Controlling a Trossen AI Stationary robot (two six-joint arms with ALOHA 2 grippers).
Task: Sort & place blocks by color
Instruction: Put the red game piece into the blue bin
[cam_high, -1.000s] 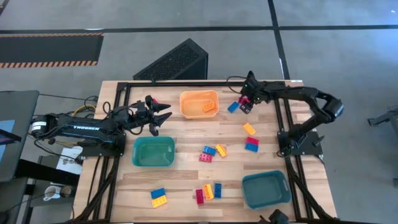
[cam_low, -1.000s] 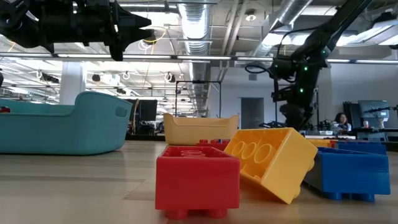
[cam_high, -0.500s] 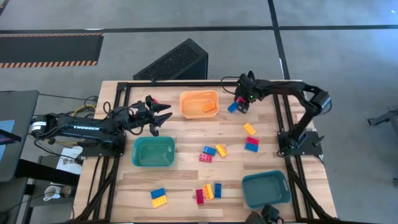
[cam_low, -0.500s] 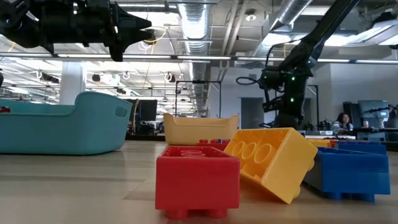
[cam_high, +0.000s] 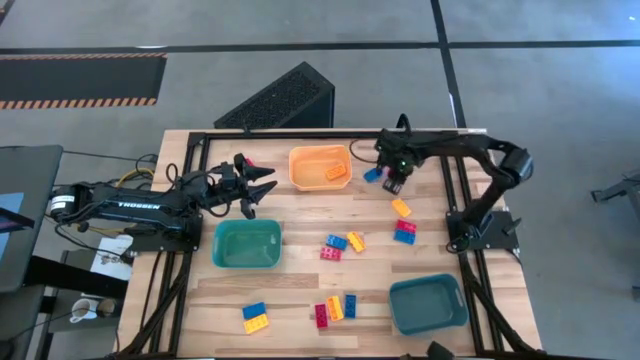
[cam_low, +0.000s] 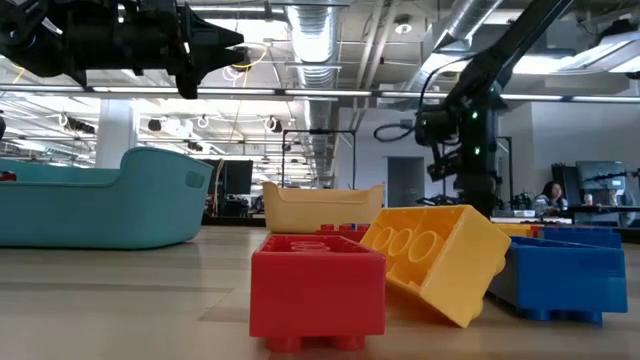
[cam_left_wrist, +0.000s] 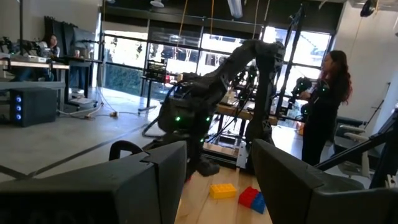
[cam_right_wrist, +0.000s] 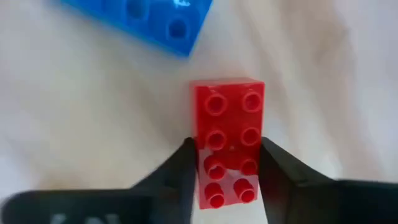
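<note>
My right gripper (cam_high: 393, 180) points down just right of the orange bin (cam_high: 320, 167), closing on a red block (cam_right_wrist: 227, 118). A blue block (cam_high: 373, 175) lies on the table beside it, and shows in the right wrist view as the blue block (cam_right_wrist: 155, 18). More red, yellow and blue blocks lie scattered: a yellow one (cam_high: 401, 207), a red-and-blue pair (cam_high: 405, 232), a middle cluster (cam_high: 340, 243) and a near cluster (cam_high: 335, 308). One block (cam_high: 336, 172) lies in the orange bin. My left gripper (cam_high: 270, 181) waits open at the left, above the table. My right gripper is closing on the red block between its two fingers, which sit on the two long sides near one end (cam_right_wrist: 227, 171). The fingers come from above, pointing down, across the block. The studs face up. Whether the block is clear of the table, I cannot tell.
A teal bin (cam_high: 247, 245) stands left of middle, a second teal bin (cam_high: 428, 305) at the near right. A black frame (cam_high: 452, 190) edges the table. In the low view a red (cam_low: 318, 290), a yellow (cam_low: 440, 260) and a blue block (cam_low: 565, 275) lie close. A person (cam_left_wrist: 326, 106) stands beyond the table.
My right gripper, now closing on the red block, has shifted a little toward the orange bin and then toward the table's near edge, staying beside the blue block. Its arm has folded in closer.
</note>
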